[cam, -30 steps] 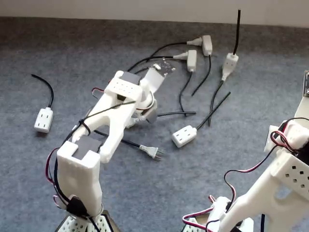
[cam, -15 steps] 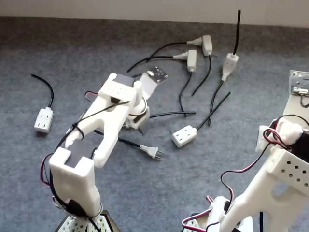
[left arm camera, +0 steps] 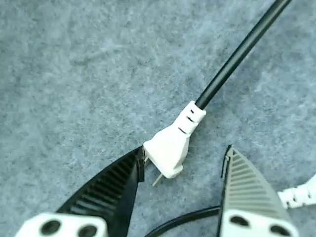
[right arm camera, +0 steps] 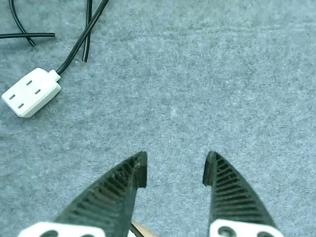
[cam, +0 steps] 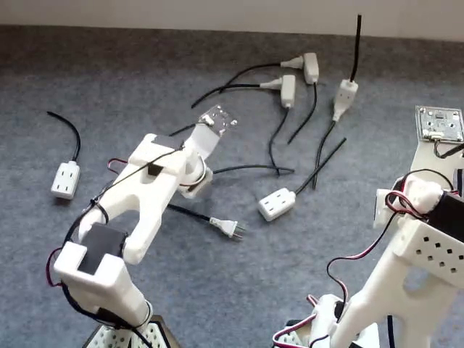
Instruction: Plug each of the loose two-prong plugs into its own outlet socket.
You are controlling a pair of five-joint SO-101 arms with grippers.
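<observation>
Task partly complete: toward the far side of the table point(cam: 109, 94) three plugs point(cam: 291, 64) appear seated, one loose plug point(left arm camera: 168, 148) lies between the parted jaws of the left tool point(left arm camera: 184, 153), a second plug point(cam: 230, 228) lies near an empty socket point(cam: 276, 204), and the right tool point(right arm camera: 176, 158) hangs open, holding nothing.

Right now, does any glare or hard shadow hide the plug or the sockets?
Left wrist view: soft even light, plug clear of glare, faint shadow beneath. Right wrist view: socket block evenly lit. High view: carpet darker along the far edge.
</observation>
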